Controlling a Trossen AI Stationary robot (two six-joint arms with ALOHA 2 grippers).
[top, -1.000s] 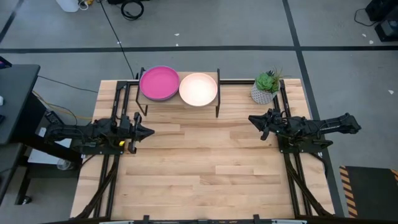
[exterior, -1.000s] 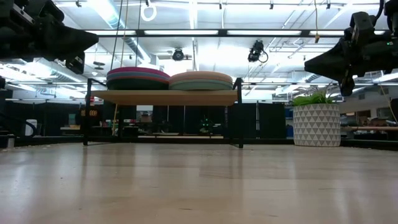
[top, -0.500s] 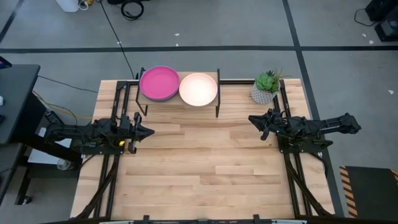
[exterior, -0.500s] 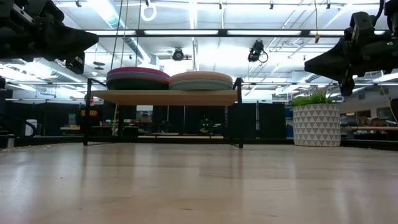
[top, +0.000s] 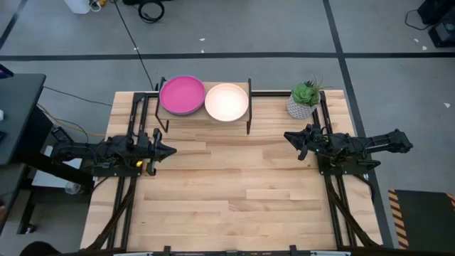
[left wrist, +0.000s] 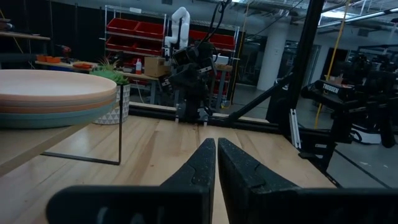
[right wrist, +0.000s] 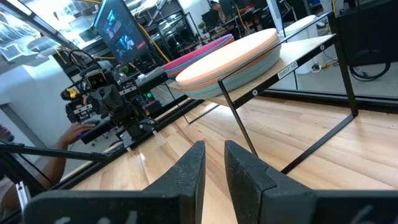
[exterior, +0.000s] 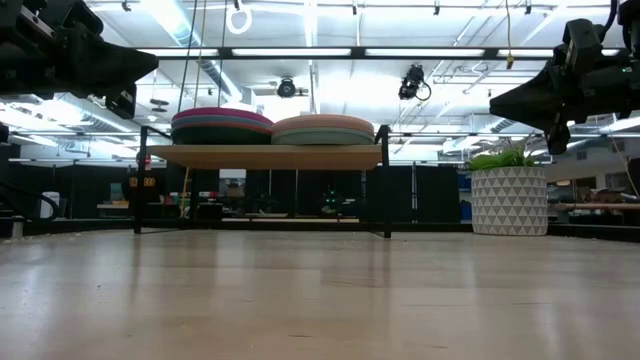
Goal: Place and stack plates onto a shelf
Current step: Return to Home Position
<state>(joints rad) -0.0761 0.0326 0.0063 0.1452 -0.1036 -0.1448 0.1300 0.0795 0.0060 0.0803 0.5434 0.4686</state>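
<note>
Wood slat tabletop (top: 234, 192) is pretty much bare up front, all the action is along the far edge. That's where the shelf (exterior: 265, 156) sits, a bit left of centre, and the plates are on its top board in two stacks side by side. Left stack (top: 182, 94) has the magenta plate on top, right stack (top: 227, 102) has the cream one on top, and from above the two look like they're touching or just about. From table height you can see darker bands under the magenta, and a terracotta-ish band and a pale bluish one under the cream. Can't count them reliably though.

Left gripper (top: 170, 150) hangs over the left side of the table, pointing in toward the middle, well clear of the shelf. Its fingers (left wrist: 202, 165) are pressed together with nothing in them. Right gripper (top: 288, 136) mirrors it on the right side, just near of the potted plant (top: 304, 99) in the far right corner. Its fingers (right wrist: 189, 171) are all but together, only a thin slit between them, also holding nothing.

Off the left edge, past the left arm, a person's hand (right wrist: 79, 130) shows in the right wrist view.
</note>
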